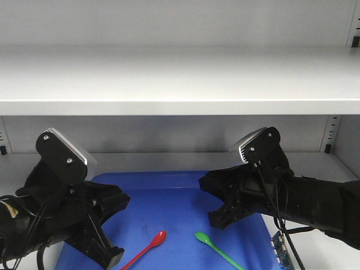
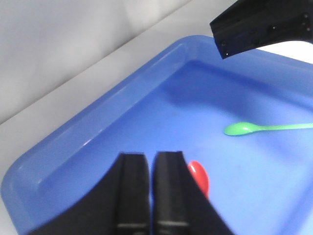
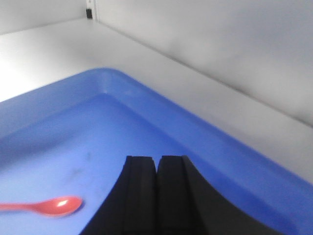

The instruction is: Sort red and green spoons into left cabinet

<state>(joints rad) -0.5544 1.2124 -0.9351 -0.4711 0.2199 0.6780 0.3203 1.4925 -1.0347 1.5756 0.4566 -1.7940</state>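
Note:
A red spoon [image 1: 149, 247] and a green spoon [image 1: 216, 248] lie side by side on the floor of a blue tray [image 1: 169, 194]. The tray rests on a lower shelf of the grey cabinet [image 1: 332, 163]. My left gripper [image 1: 113, 256] hovers over the tray's left part, shut and empty. In the left wrist view the left gripper [image 2: 151, 157] has the red spoon's bowl [image 2: 200, 177] just right of its fingers and the green spoon [image 2: 244, 129] farther off. My right gripper [image 1: 216, 218] hangs over the tray's right part. The right gripper [image 3: 156, 159] is shut on nothing, with the red spoon [image 3: 54, 206] to its left.
A wide grey shelf [image 1: 180, 79] spans overhead, close above both arms. Slotted rails [image 1: 333, 132] line the back right corner. A small green circuit board [image 1: 281, 250] on my right arm shows in front of the tray's right rim. The tray's raised rim [image 3: 195, 129] runs near the cabinet's back wall.

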